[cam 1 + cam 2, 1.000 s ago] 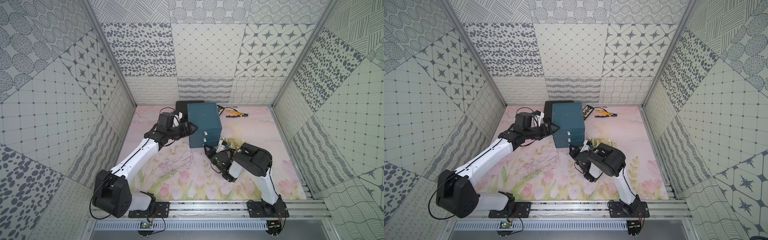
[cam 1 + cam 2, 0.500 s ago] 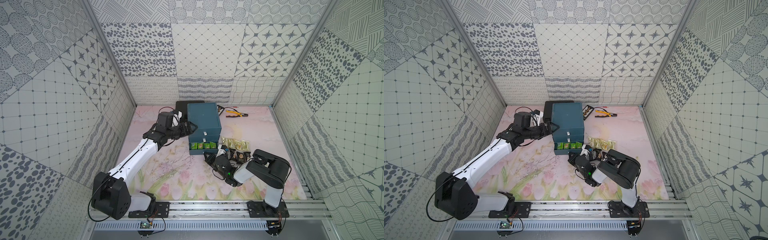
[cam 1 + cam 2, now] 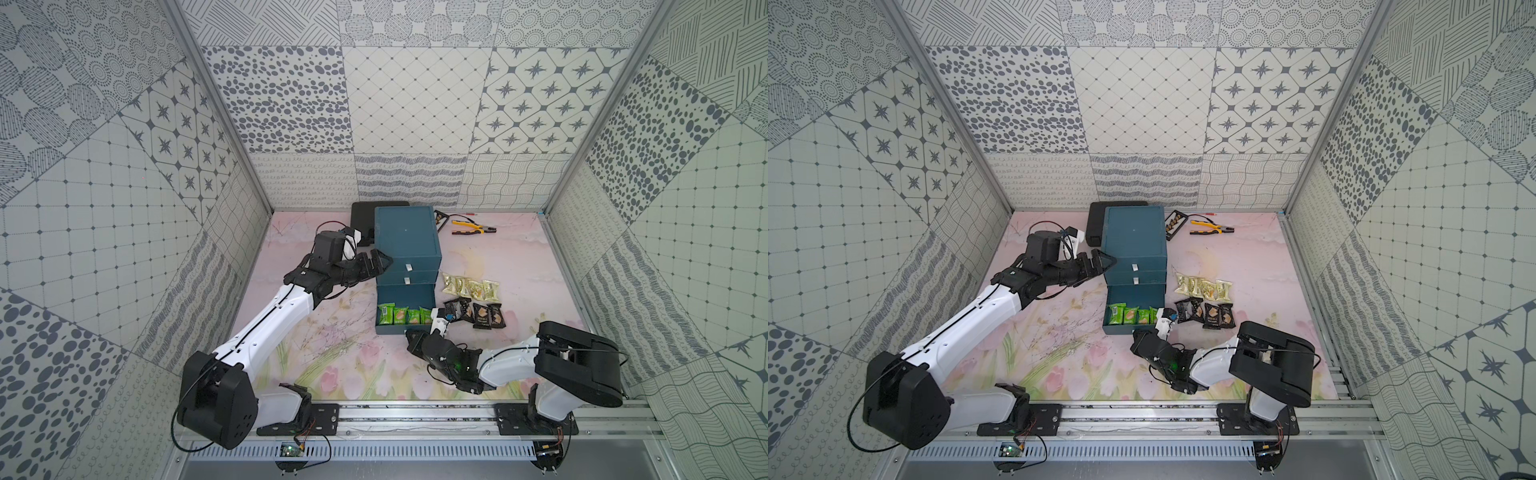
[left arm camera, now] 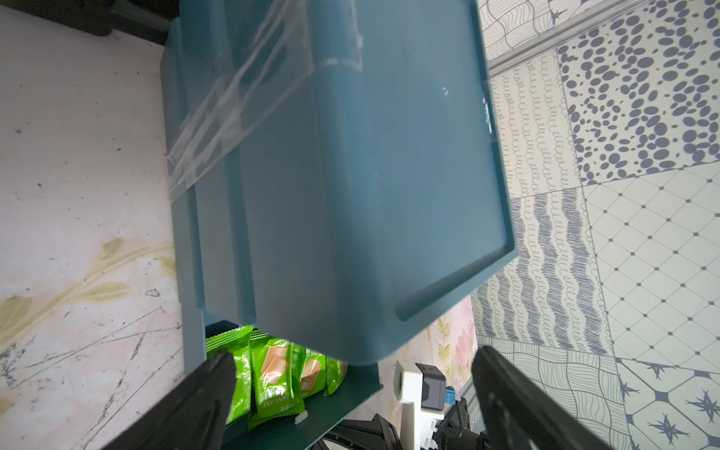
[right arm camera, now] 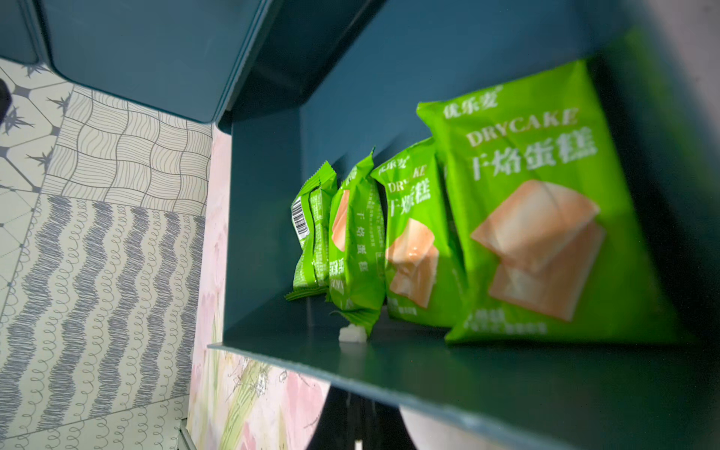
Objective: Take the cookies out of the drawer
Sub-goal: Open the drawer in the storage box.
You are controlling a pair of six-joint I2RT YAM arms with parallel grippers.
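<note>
My left gripper point(image 3: 380, 262) is spread open, with its fingertips at the left side wall of the teal cabinet point(image 3: 407, 232). I cannot tell whether they touch it. The cabinet stands by the middle of the table's point(image 3: 332, 353) far edge, and its bottom drawer point(image 3: 390, 330) is pulled out toward the near edge. Four green cookie packets point(image 3: 402, 314) stand in a row inside, close to the drawer's front wall. My right gripper point(image 3: 413, 334) is closed at that front wall, but I cannot see what it pinches. Just right of the drawer, toward the table's right edge, lie a row of gold cookie packets point(image 3: 469, 286) and, nearer me, black cookie packets point(image 3: 478, 313).
</note>
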